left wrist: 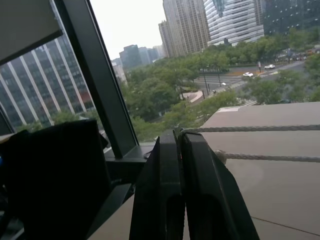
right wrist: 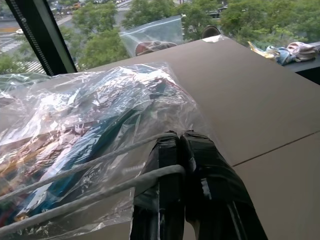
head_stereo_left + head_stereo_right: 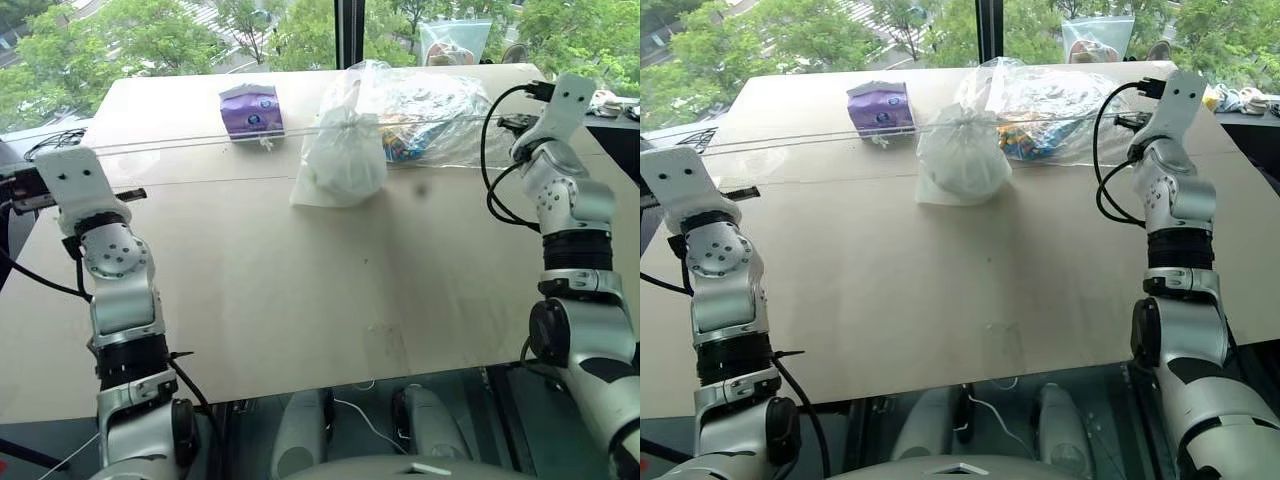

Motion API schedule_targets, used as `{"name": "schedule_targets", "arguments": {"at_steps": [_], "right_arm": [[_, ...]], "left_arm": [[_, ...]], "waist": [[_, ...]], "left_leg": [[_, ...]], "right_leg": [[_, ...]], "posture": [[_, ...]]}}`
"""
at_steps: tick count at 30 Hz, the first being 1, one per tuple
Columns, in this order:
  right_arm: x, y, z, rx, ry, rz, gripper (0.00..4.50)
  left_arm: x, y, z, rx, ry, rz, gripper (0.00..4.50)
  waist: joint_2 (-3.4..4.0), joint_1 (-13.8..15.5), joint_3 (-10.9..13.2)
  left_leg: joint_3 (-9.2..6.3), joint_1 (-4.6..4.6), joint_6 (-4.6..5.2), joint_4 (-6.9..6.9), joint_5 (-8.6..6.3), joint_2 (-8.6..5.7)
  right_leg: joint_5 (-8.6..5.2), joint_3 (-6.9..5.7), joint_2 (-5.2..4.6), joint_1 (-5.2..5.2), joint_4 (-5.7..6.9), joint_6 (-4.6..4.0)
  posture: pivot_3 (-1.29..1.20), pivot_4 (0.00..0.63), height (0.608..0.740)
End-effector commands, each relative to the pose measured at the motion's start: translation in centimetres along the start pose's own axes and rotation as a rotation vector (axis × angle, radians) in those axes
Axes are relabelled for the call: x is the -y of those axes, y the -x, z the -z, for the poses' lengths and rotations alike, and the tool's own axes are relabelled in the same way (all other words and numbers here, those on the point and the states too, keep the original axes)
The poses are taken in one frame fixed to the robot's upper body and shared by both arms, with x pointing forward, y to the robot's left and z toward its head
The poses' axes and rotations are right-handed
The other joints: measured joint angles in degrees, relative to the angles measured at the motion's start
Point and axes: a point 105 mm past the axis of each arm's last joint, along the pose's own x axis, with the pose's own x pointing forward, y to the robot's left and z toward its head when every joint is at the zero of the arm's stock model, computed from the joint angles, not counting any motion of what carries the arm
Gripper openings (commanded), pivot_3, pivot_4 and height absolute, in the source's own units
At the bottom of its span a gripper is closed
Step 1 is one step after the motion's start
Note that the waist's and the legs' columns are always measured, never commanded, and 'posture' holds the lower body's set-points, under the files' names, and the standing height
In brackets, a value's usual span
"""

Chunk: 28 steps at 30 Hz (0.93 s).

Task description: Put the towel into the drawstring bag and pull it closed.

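Drawstring bag [image 3: 342, 160] sits bulging on the worktop [image 3: 300, 290], mouth cinched, just beside the clear plastic bag [image 3: 425, 115] of colourful items. White cord [image 3: 200, 142] stretches taut from the drawstring bag out to both sides. Left gripper [image 1: 181, 142] fingers pressed together, pinching cord. Right gripper [image 2: 179, 145] fingers also clamped on cord, over the clear plastic bag. Purple packet [image 3: 251, 110] lies near the drawstring bag. Towel not clearly discernible through the fabric.
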Motion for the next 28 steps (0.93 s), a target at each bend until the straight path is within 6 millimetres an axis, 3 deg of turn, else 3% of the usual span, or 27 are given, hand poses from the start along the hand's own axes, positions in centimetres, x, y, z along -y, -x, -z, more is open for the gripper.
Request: {"name": "schedule_targets", "arguments": {"at_steps": [1,3,5,6,7,8,9,11,14,15,18,21,24,28], "right_arm": [[5.3,0.4,-2.5,0.071,-0.079,0.187,0.00],[1.8,0.4,-2.1,0.040,-0.057,-0.031,0.00],[-3.7,2.3,-1.0,-0.031,0.009,-0.405,0.00],[-5.9,4.1,-0.3,-0.059,0.072,-0.588,0.00],[-7.2,5.9,0.5,-0.088,0.118,-0.739,0.00],[-7.8,7.4,1.2,-0.120,0.151,-0.854,0.62],[-7.6,9.0,2.3,-0.169,0.197,-0.957,0.88],[-6.1,10.7,4.1,-0.248,0.296,-1.044,1.74],[-3.4,11.1,5.8,-0.328,0.388,-1.048,3.11],[-2.7,11.3,6.1,-0.347,0.406,-1.060,3.24],[-0.6,11.7,6.2,-0.350,0.410,-1.092,3.24],[1.3,11.1,6.2,-0.284,0.400,-1.080,3.24],[2.7,11.2,7.3,-0.272,0.463,-1.100,3.24],[2.7,12.0,8.0,-0.261,0.444,-1.167,3.24]], "left_arm": [[-6.7,-0.7,1.1,-0.066,0.014,-0.245,0.09],[-3.7,-1.0,0.8,-0.064,0.079,-0.086,0.09],[3.1,0.1,0.6,-0.092,0.170,0.304,0.09],[6.3,1.7,0.0,-0.075,0.166,0.518,0.09],[8.5,3.3,-0.4,-0.055,0.132,0.685,0.09],[9.7,4.7,-0.7,-0.032,0.107,0.801,0.00],[10.5,6.0,-0.8,-0.050,0.133,0.905,0.28],[11.0,8.4,-0.4,-0.082,0.115,1.093,0.80],[10.3,11.5,1.6,-0.164,-0.011,1.296,2.16],[9.6,12.3,2.2,-0.194,-0.035,1.344,2.65],[7.1,12.0,3.4,-0.280,-0.062,1.338,4.05],[5.6,11.5,3.7,-0.292,-0.084,1.320,4.05],[5.3,12.4,3.7,-0.303,-0.071,1.361,4.05],[5.4,14.2,3.3,-0.316,-0.033,1.436,4.05]], "waist": [[0.00,-0.27,0.00],[0.00,-0.21,0.00],[0.00,-0.09,0.00],[0.00,0.11,0.00],[0.00,0.36,0.00],[0.00,0.51,0.00],[0.00,0.39,0.00],[-0.03,0.31,-0.02],[0.01,-0.28,0.01],[0.02,-0.47,0.02],[0.07,-0.73,0.03],[0.05,-0.58,0.03],[0.05,0.07,0.03],[0.05,0.34,0.03]], "left_leg": [[0.00,0.00,0.00,0.00,0.00,0.01],[-0.01,0.01,0.00,0.00,0.00,0.01],[0.00,0.00,0.00,0.00,0.00,0.01],[0.00,0.01,0.00,0.01,0.00,0.01],[-0.02,-0.01,0.01,0.00,0.00,-0.01],[-0.07,-0.04,0.01,0.01,0.00,-0.03],[-0.11,-0.04,0.01,0.00,-0.01,-0.04],[-0.12,-0.07,0.02,0.01,-0.02,-0.04],[-0.08,-0.04,0.04,0.02,-0.03,-0.02],[-0.04,-0.01,0.04,0.02,-0.03,0.00],[-0.07,0.19,0.03,-0.02,-0.04,0.07],[-0.21,0.21,0.01,0.02,-0.04,0.10],[-0.29,0.21,0.01,0.05,-0.04,0.05],[-0.23,0.19,0.02,0.04,-0.04,0.02]], "right_leg": [[0.00,0.00,0.02,0.00,0.01,0.00],[0.00,0.00,0.03,-0.01,0.02,0.00],[0.00,0.00,0.03,0.00,0.01,0.00],[0.00,0.00,0.03,0.00,0.01,0.00],[0.00,-0.01,0.02,0.01,-0.01,0.00],[0.00,-0.06,0.02,0.04,-0.05,0.00],[-0.01,-0.08,0.01,0.09,-0.12,0.00],[-0.01,-0.08,0.00,0.11,-0.18,0.00],[-0.01,-0.06,-0.01,0.12,-0.22,-0.01],[-0.02,-0.03,0.01,0.06,-0.18,-0.03],[-0.17,0.02,0.07,0.07,-0.12,-0.27],[-0.20,0.01,0.11,0.11,-0.10,-0.30],[-0.20,0.09,0.03,0.12,-0.15,-0.30],[-0.21,0.13,-0.02,0.14,-0.21,-0.30]], "posture": [[0.00,0.150,0.740],[0.00,0.150,0.740],[0.00,0.150,0.740],[0.00,0.150,0.740],[0.00,0.150,0.740],[0.00,0.150,0.740],[0.00,0.150,0.740],[0.00,0.150,0.740],[0.00,0.150,0.740],[0.00,0.150,0.740],[0.00,0.150,0.740],[0.00,0.150,0.740],[0.00,0.150,0.740],[0.00,0.150,0.740]]}}
